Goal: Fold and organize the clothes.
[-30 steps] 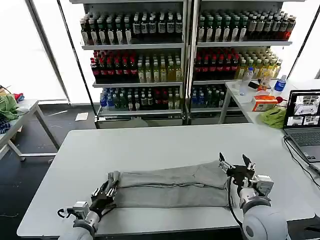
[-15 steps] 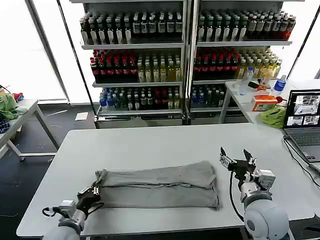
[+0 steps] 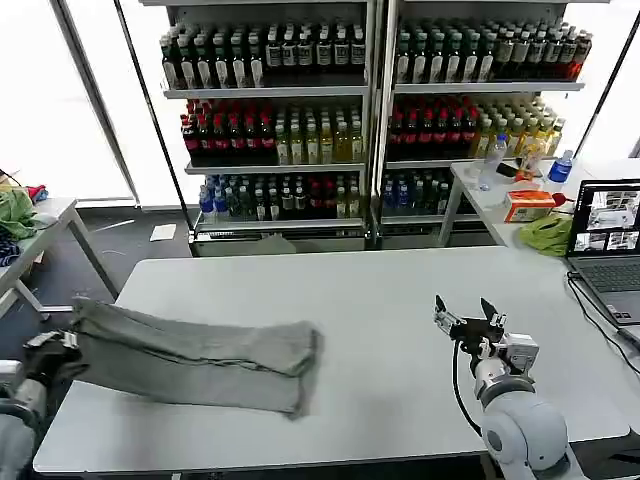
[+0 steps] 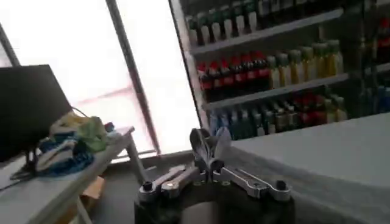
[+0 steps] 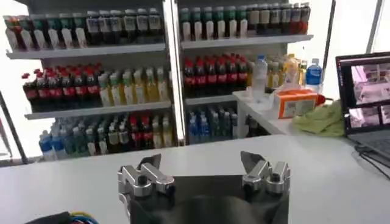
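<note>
Change over the last second: the folded grey T-shirt [image 3: 195, 350], which lay as a long band across the near middle of the counter [image 3: 380, 290] between both claws, has been dragged to the robot's left. It now sits at the left end of the counter, its far-left end lifted and hanging past the counter's left edge.

Left claw [image 3: 50, 352]: at the extreme left, off the counter's edge. The left wrist view shows its fingers [image 4: 208, 146] pressed together with grey cloth pinched between them, so it is closed on the shirt's left end.

Right claw [image 3: 468, 322]: still open and almost unmoved; hovers over bare counter on the right, well apart from the shirt. The right wrist view shows its 2 fingers [image 5: 149, 164] spread wide with nothing between them.

Judgement: folding looks finished for this shirt; the step in hand is the organizing part, moving it off to the side with 1 arm. The trailing right end rests on the counter, slightly bunched, so the fold may loosen if the drag goes on.
</note>
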### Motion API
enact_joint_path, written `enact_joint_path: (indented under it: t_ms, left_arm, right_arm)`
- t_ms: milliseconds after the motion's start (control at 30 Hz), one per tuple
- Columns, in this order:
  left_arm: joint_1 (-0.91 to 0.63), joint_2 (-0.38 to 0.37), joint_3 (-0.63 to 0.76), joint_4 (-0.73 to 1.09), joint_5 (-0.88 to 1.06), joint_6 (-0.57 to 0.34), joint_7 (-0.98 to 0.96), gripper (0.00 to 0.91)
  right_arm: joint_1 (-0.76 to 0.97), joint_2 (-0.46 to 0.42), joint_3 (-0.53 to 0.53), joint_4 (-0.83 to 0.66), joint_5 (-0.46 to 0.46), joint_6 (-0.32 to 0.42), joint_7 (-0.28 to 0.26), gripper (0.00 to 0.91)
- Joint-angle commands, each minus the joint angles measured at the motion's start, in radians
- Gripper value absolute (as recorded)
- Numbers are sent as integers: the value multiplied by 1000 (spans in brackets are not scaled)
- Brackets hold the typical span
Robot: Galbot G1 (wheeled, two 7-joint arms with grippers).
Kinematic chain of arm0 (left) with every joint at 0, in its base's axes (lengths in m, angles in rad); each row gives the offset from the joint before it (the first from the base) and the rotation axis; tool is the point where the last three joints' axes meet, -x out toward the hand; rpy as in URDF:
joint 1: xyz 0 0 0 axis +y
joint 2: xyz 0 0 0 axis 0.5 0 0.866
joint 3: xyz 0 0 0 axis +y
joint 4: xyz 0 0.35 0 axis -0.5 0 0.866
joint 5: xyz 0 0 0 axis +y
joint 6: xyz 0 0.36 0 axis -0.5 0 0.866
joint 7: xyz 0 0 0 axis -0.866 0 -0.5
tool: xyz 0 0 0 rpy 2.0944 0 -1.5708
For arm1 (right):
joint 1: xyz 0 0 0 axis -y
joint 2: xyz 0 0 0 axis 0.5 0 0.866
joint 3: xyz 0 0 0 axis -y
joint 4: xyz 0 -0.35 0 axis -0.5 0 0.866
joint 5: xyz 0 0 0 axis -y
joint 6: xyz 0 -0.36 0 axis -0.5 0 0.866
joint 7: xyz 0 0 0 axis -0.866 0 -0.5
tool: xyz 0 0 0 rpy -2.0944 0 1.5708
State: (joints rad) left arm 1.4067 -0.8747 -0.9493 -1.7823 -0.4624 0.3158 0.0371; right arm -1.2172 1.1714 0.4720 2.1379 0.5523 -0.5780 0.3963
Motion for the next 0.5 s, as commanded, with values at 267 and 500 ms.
enact_joint_path:
  t_ms: [267, 500]
  left_arm:
    - [-68, 80, 17, 18, 9, 5, 9, 0]
    - [-39, -28, 201, -107, 37, 25, -9, 0]
  right_arm:
    - [-43, 34, 13, 8, -17, 0, 11, 907]
    - [-86, 49, 34, 42, -33, 1, 11, 907]
